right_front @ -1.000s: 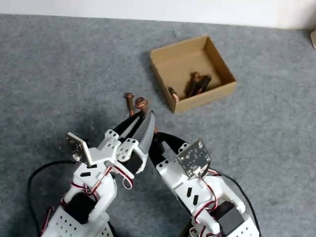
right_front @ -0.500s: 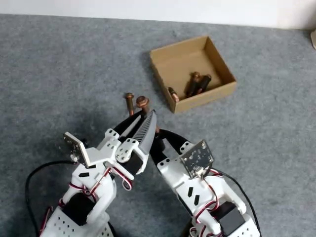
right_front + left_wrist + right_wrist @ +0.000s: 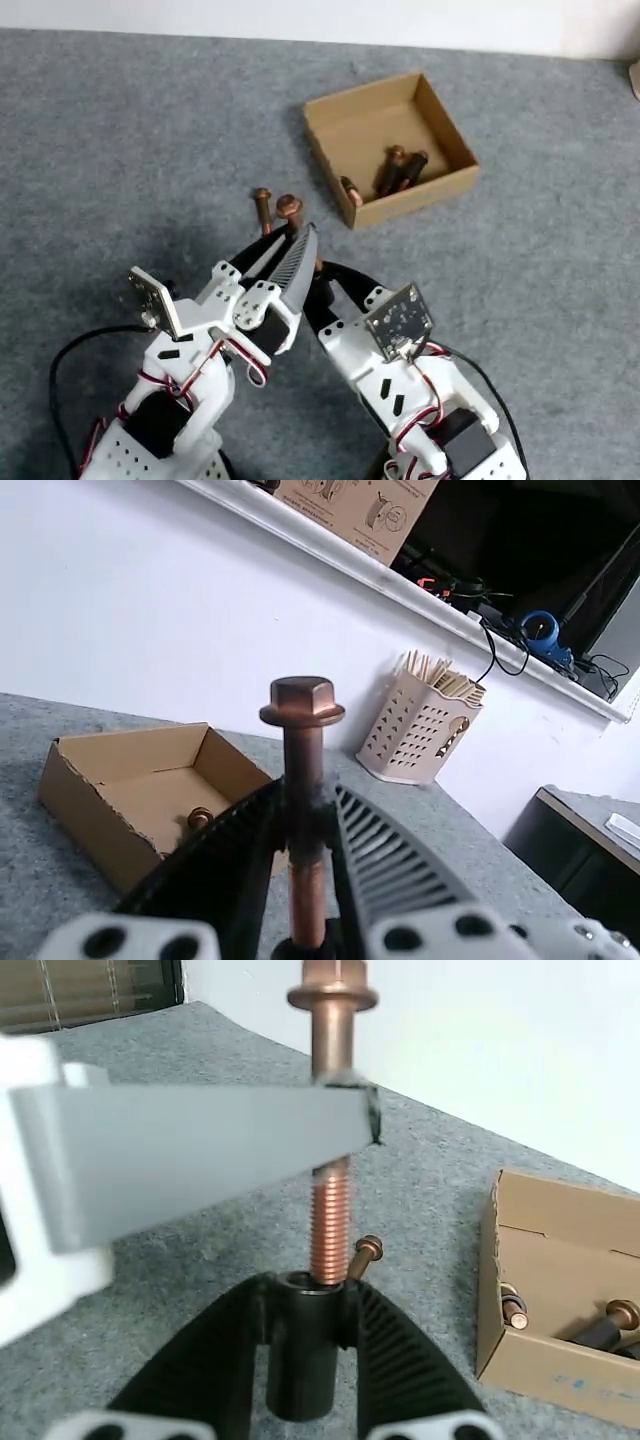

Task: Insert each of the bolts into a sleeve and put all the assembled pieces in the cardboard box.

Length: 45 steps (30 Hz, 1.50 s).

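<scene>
My left gripper (image 3: 292, 234) is shut on a copper bolt (image 3: 289, 208) held upright, its hex head (image 3: 302, 702) above the jaws. Directly below it my right gripper (image 3: 300, 1305) is shut on a black sleeve (image 3: 299, 1355). The bolt's threaded end (image 3: 329, 1228) stands at the sleeve's mouth. A second bolt (image 3: 263, 206) stands upright on the grey mat just beyond the grippers. The cardboard box (image 3: 436, 117) sits farther back to the right, with several assembled pieces (image 3: 400, 169) lying in its near corner.
Grey carpet-like mat (image 3: 130, 150) covers the table, with open room to the left and right of the arms. A white wall runs along the far edge. A perforated cream holder (image 3: 418, 730) stands beyond the box.
Both arms shifted slightly about a second ago, nudging the held bolt a touch upward. Over the last half second nothing visibly moves.
</scene>
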Available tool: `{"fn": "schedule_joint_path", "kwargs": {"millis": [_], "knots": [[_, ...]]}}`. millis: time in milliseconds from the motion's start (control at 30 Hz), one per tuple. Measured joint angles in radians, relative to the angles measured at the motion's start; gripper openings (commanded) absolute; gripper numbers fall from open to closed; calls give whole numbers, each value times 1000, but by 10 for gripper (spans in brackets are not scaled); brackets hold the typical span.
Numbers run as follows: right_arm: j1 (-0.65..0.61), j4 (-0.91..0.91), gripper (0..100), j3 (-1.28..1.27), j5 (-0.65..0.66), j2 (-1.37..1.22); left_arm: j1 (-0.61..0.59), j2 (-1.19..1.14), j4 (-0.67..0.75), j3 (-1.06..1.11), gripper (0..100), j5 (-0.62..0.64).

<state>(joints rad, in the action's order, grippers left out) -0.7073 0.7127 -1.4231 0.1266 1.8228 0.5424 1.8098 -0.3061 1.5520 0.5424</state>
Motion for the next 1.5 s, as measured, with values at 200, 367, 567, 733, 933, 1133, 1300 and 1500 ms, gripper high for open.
{"fn": "schedule_joint_path", "kwargs": {"millis": [200, 367, 567, 733, 933, 1133, 1300, 1500], "knots": [[54, -38, 5, -3, 0, 2, 9, 0, 0, 5, 7, 0], [74, -43, 5, -3, 0, 2, 9, 0, -2, 20, 7, 2], [74, -43, 5, -15, 0, -2, 52, 14, -21, 86, 7, 2], [75, -41, 5, -17, 2, -2, 64, 14, -28, 118, 7, 2], [75, -41, 5, -18, 2, -2, 66, 14, -29, 123, 55, 2], [78, -41, 5, -26, 2, -2, 37, 2, -40, 123, 367, 2], [89, -41, 5, -32, 2, -2, 25, 12, -124, 114, 322, 3], [92, -48, 5, -35, 2, -2, 15, 14, -140, 104, 301, 8]]}}
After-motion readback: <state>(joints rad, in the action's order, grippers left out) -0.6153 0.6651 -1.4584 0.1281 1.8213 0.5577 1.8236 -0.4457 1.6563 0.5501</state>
